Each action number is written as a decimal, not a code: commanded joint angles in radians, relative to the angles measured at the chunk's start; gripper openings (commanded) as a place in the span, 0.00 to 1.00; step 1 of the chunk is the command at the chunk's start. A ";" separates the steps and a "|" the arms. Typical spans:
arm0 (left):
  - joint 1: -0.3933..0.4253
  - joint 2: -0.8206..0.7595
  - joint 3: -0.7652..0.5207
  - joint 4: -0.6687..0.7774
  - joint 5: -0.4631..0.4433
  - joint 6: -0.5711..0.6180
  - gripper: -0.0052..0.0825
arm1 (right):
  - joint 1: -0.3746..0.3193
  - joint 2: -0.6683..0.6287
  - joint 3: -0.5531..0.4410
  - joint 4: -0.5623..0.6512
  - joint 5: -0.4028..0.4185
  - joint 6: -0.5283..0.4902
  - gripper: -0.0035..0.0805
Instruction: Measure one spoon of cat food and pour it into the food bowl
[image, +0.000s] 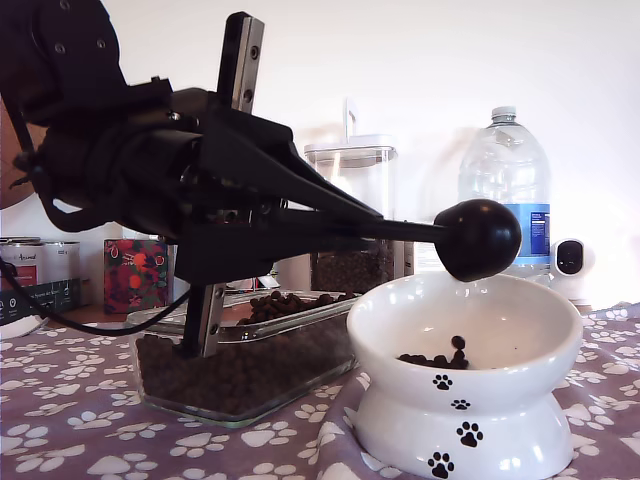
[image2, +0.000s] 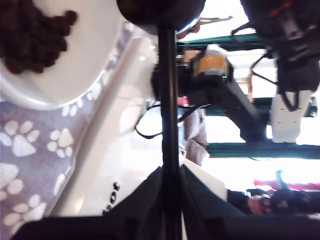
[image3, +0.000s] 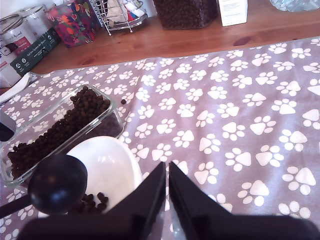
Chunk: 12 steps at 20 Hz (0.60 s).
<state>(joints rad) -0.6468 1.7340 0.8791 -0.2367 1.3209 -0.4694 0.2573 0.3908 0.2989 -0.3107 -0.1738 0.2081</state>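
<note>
My first gripper (image: 375, 225) is shut on the thin handle of the black spoon (image: 478, 238). It holds the spoon turned over, with the round cup just above the white food bowl (image: 520, 330). A small heap of cat food (image: 445, 357) lies in the bowl. The first wrist view looks along the spoon handle (image2: 168, 100), clamped in my first gripper (image2: 170, 175), toward the bowl (image2: 90, 60) and its cat food (image2: 30, 35). My second gripper (image3: 167, 170) is shut on nothing, high above the cloth beside the bowl (image3: 112, 167) and spoon (image3: 57, 184).
A clear glass dish (image: 240, 385) full of kibble stands beside the bowl, on the exterior view's left. Behind are a tall canister (image: 352, 215), a water bottle (image: 508, 190), a small white camera (image: 570, 262), cans (image: 25, 270) and a floral box (image: 135, 272). A wire caddy (image3: 120, 12) stands on the wooden counter.
</note>
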 joint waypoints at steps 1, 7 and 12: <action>0.008 0.025 0.002 0.036 0.058 -0.010 0.03 | 0.004 0.005 0.002 0.012 0.001 -0.005 0.03; 0.021 0.060 0.002 0.060 0.173 -0.036 0.03 | 0.004 0.005 0.002 0.015 0.001 -0.006 0.03; 0.025 0.060 0.002 0.089 0.235 -0.040 0.03 | 0.004 0.005 0.002 0.014 0.000 -0.006 0.03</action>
<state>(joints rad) -0.6247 1.7832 0.8791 -0.1547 1.5448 -0.5110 0.2573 0.3908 0.2989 -0.3069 -0.1738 0.2081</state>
